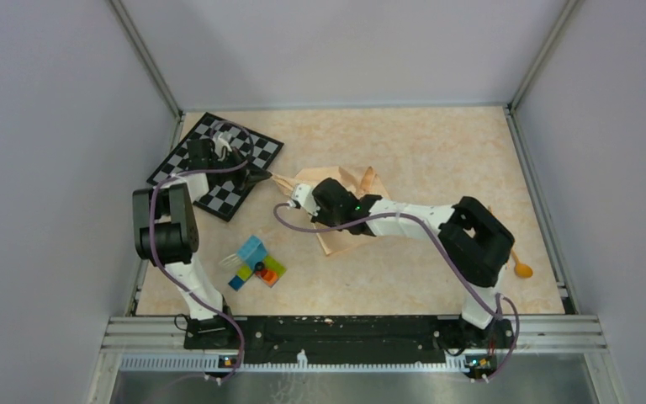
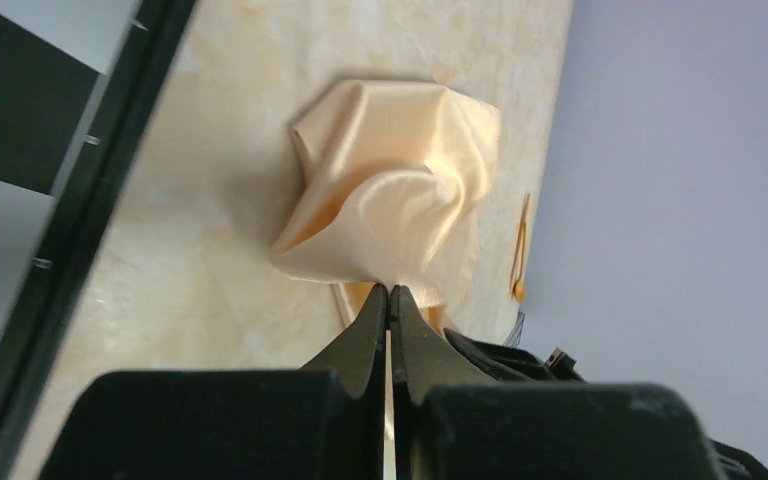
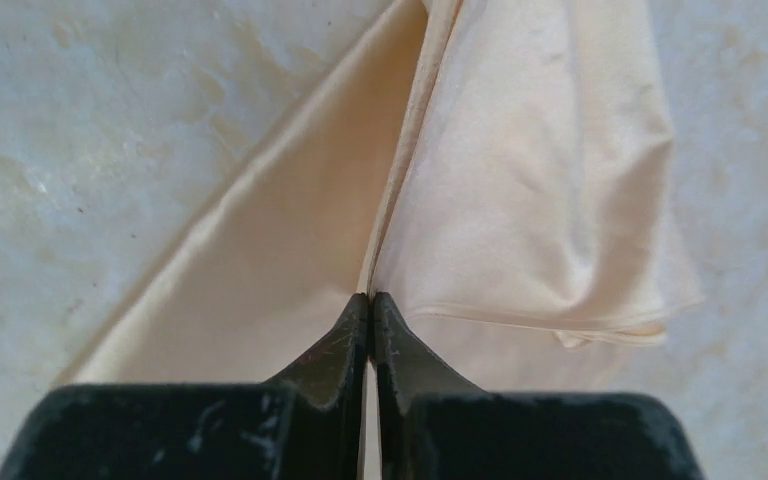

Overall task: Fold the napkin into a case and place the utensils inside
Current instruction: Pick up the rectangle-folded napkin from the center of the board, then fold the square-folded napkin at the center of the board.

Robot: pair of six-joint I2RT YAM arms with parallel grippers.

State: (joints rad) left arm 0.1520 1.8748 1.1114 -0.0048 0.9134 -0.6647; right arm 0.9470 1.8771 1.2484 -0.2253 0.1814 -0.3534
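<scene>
The peach-orange napkin (image 1: 335, 241) lies crumpled mid-table, partly hidden under my right arm. My left gripper (image 1: 267, 178) reaches in from over the checkerboard and is shut on the napkin's left corner. In the left wrist view the napkin (image 2: 390, 200) bulges up in loose folds just beyond my left gripper (image 2: 390, 291). My right gripper (image 3: 370, 297) points down at the table, shut on a doubled edge of the napkin (image 3: 520, 200). An orange-yellow spoon (image 1: 521, 268) lies at the right table edge beside the right arm; in the left wrist view this slim utensil (image 2: 520, 250) lies beyond the cloth.
A black-and-white checkerboard (image 1: 223, 199) lies at the back left under my left arm. A cluster of coloured toy bricks (image 1: 255, 263) sits at the front left of the napkin. Metal rails and grey walls bound the table.
</scene>
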